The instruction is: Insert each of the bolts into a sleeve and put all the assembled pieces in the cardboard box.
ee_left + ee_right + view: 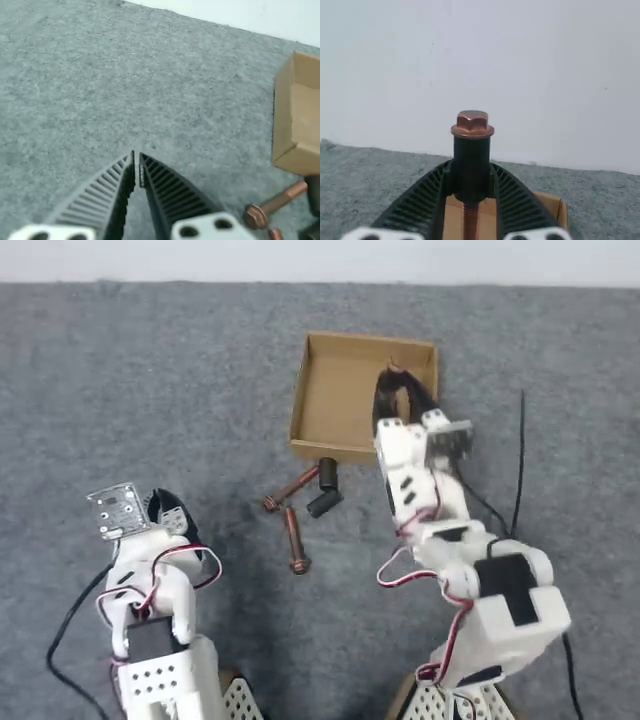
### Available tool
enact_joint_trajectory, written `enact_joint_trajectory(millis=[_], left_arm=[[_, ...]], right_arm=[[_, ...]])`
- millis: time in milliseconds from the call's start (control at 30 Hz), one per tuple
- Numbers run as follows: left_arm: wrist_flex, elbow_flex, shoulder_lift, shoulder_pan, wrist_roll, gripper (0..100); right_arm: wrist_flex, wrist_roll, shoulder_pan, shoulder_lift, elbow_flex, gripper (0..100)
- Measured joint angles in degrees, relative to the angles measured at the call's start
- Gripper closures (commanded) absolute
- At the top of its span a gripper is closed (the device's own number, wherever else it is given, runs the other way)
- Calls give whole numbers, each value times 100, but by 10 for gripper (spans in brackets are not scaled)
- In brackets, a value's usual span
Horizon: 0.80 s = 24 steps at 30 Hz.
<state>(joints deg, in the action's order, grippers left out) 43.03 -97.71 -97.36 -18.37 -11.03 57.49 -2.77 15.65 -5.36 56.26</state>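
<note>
My right gripper is shut on an assembled piece: a copper bolt standing upright in a black sleeve. In the high view that gripper hangs over the right side of the cardboard box. Two loose copper bolts and two black sleeves lie on the carpet just in front of the box. My left gripper is shut with nothing in it, low over the carpet at the near left. A bolt and the box corner show in the left wrist view.
Grey carpet covers the table, bare to the left and behind the box. A black cable runs along the right side past the right arm. A white wall stands behind the table.
</note>
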Motion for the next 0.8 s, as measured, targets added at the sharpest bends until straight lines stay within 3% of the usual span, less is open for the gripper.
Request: enact_joint_trajectory(millis=[333, 800], left_arm=[[35, 0, 0, 79, 0, 988], [35, 0, 0, 79, 9, 988]], right_arm=[[-5284, 0, 0, 457, -2822, 992], [-10901, 0, 9, -2716, -8343, 990]])
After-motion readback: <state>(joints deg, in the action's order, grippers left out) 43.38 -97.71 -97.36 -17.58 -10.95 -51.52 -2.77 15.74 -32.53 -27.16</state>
